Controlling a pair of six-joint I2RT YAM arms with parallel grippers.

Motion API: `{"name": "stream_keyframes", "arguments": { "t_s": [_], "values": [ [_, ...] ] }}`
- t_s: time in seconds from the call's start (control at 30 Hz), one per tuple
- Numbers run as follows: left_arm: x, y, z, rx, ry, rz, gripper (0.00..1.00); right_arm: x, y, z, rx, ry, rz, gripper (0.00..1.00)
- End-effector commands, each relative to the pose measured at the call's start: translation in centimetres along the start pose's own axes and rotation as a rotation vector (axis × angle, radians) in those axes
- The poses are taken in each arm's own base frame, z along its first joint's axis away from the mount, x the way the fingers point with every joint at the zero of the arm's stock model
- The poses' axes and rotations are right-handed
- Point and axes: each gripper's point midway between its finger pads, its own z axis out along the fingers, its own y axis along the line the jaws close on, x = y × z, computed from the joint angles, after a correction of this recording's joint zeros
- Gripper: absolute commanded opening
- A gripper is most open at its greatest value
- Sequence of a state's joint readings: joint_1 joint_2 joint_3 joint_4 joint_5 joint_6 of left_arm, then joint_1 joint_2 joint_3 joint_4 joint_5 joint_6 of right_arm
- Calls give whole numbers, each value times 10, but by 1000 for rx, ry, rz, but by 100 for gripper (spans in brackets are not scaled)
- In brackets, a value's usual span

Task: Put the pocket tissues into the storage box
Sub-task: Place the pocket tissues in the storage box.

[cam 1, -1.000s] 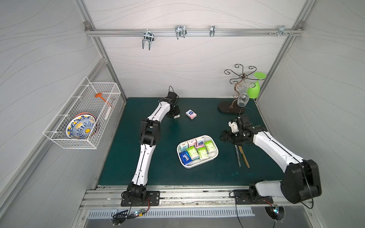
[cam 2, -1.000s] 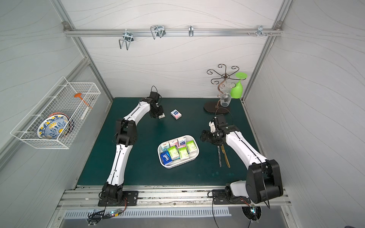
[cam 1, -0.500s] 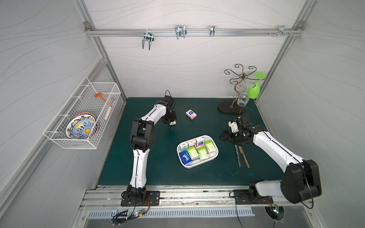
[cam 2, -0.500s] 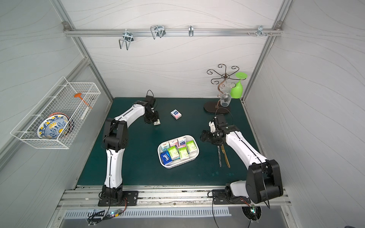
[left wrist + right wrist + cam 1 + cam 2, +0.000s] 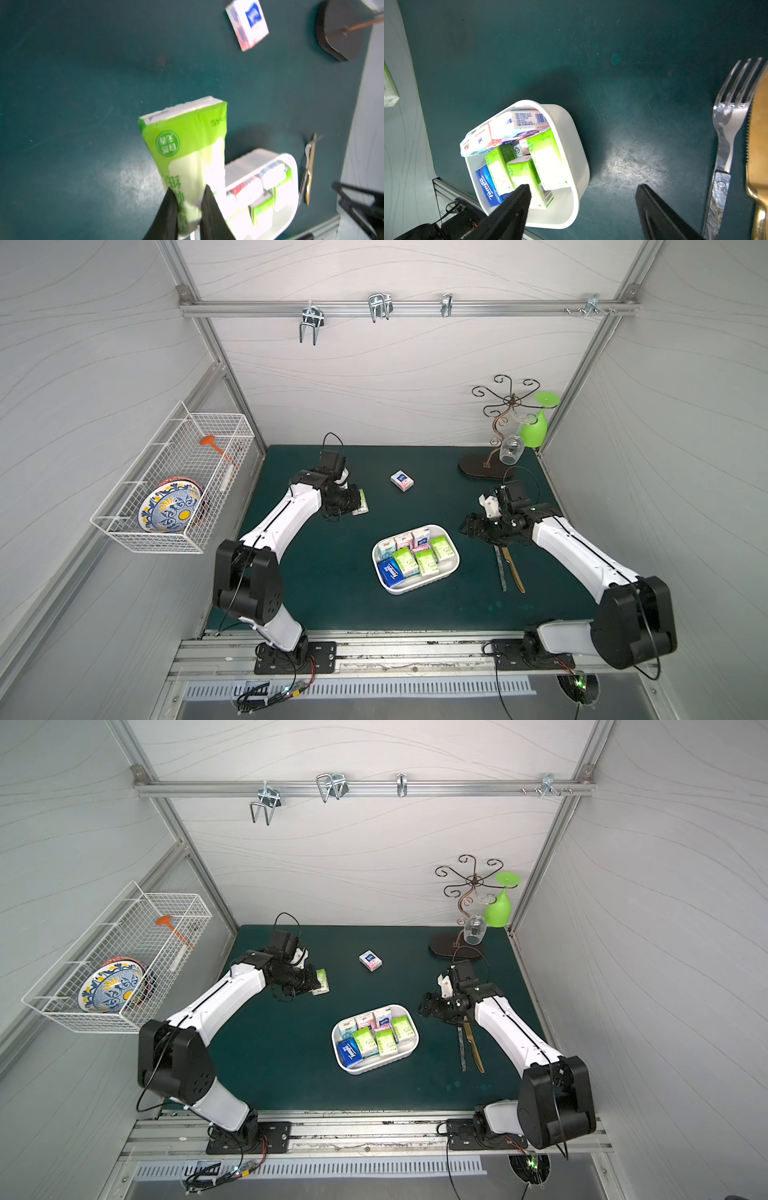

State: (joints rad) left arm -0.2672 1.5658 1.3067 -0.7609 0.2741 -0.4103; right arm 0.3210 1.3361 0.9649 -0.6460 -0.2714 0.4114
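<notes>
Item: green tissue pkt, prob. light, soft, slick wrap; left fingers pinch its near end, wrapper squashed; right fingers spread, empty.

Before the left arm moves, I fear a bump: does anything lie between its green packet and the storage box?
Nothing visible does: bare mat lies between the green packet and the storage box. The loose blue-and-white packet lies farther back, off that line.
</notes>
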Motion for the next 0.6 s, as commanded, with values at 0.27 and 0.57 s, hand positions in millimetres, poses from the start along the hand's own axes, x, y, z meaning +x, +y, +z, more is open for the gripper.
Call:
{"name": "stream_keyframes", "arguments": {
  "t_s": [0.27, 0.57],
  "values": [
    [103, -66, -5, 133, 88, 265, 1, 9, 11, -11, -26, -28, 3, 85],
    [168, -90, -1, 169, 202, 449, 2, 19, 7, -7, -23, 6, 14, 85]
  ]
}}
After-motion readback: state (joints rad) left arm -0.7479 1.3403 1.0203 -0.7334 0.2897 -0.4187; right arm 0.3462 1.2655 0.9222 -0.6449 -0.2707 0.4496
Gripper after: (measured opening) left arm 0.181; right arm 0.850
